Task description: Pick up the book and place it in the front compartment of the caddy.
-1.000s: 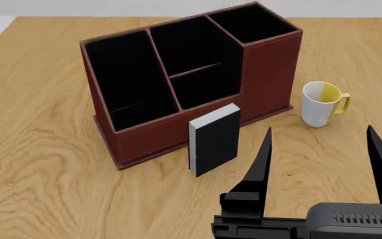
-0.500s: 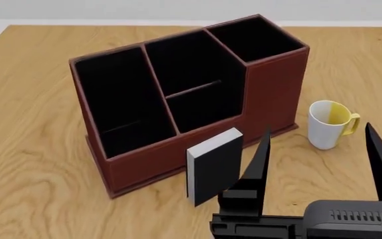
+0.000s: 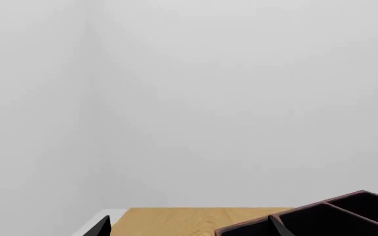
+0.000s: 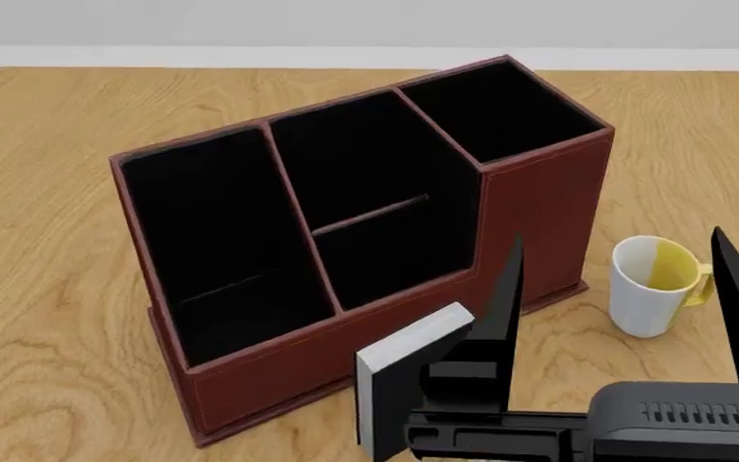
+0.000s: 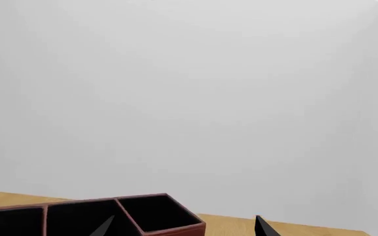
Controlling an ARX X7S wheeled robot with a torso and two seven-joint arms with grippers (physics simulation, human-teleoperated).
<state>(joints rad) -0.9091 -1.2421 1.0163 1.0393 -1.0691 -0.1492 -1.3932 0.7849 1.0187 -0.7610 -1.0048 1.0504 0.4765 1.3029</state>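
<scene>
We see the small thick black-covered book with pale page edges [image 4: 402, 380] standing upright on the light wooden table [image 4: 62, 289], just in front of the near wall of the large red-brown leather-look caddy with black lining [image 4: 537, 202]. Its long axis runs vertically, black cover facing us and page edges showing on the top and left. Our right gripper [image 4: 626, 308] is the nearer one, its two black fingers [image 4: 508, 289] spread wide apart and empty; the book lies to the left of the left finger, outside the gap, so we judge the hand must shift left. Our left gripper is out of sight. A white-and-yellow mug [image 4: 652, 286] stands right of the caddy.
</scene>
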